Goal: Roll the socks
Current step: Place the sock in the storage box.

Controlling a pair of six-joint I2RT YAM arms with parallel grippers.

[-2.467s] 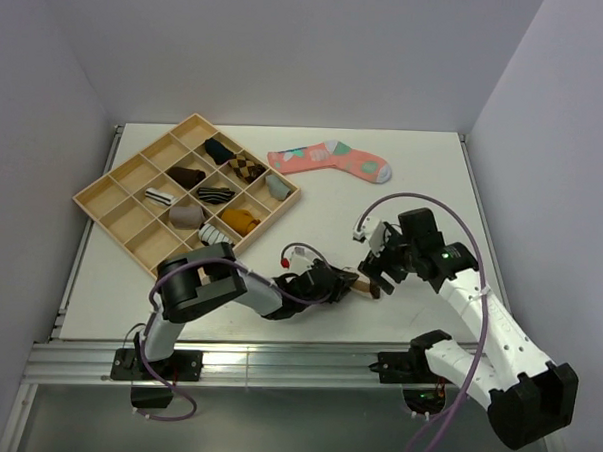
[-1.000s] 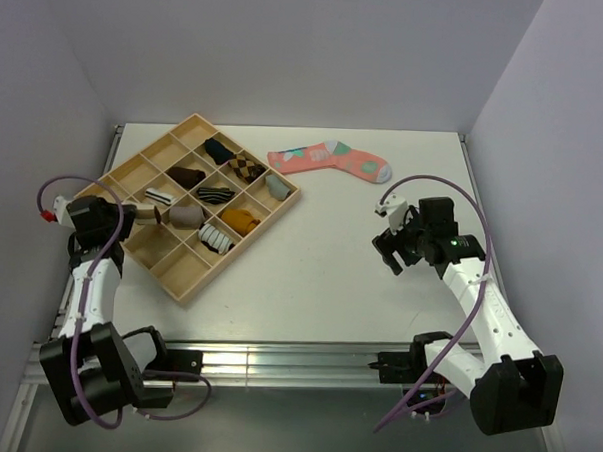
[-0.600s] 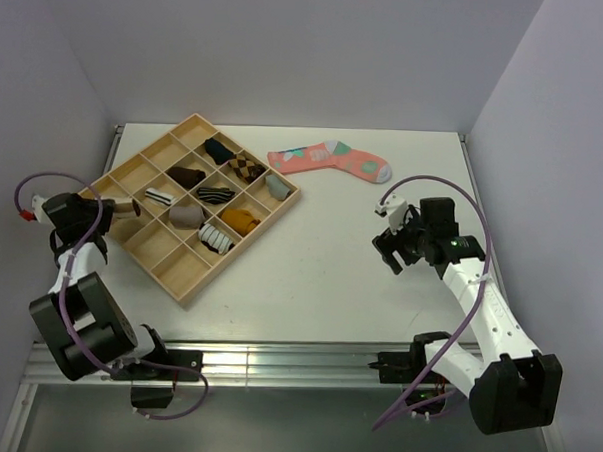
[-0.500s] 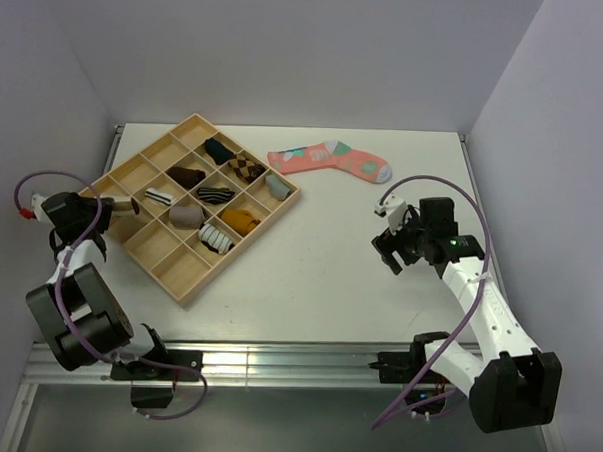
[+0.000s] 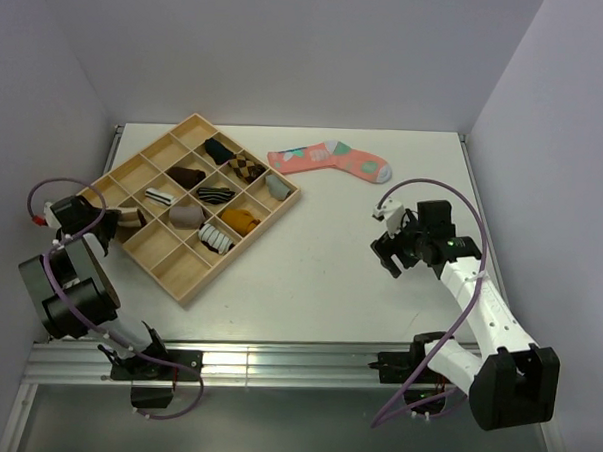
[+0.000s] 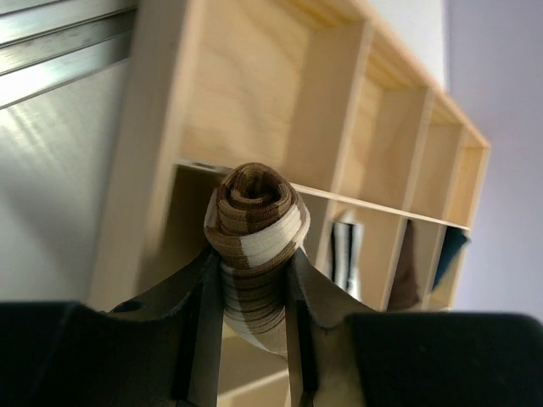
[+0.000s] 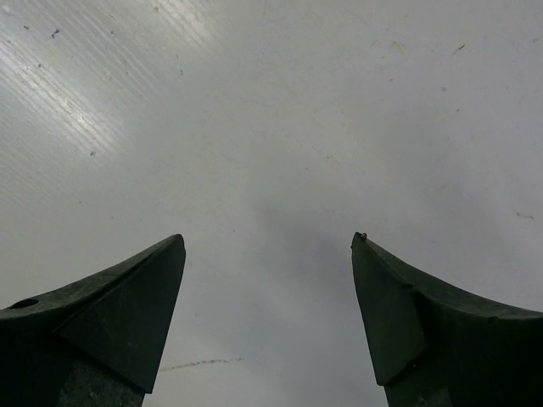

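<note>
The left jaws (image 6: 253,259) pinch 1 rolled brown sock (image 6: 254,208) with tan bands at the near left edge of 1 wooden tray (image 5: 242,247). 9 more rolled socks (image 5: 240,219) sit in the tray beyond them. The right jaws (image 7: 267,242) stand spread over the bench (image 5: 309,276), with 1 pink sock (image 5: 329,159) lying flat well beyond them.

White-black arms (image 5: 483,299), purple cables (image 5: 424,181), dark right claw (image 7: 268,239)

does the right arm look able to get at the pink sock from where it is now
Probably yes. The right gripper is open and empty, and only bare table lies between it and the pink sock, which lies flat in the open. It would have to stretch toward the far edge, though.
</note>
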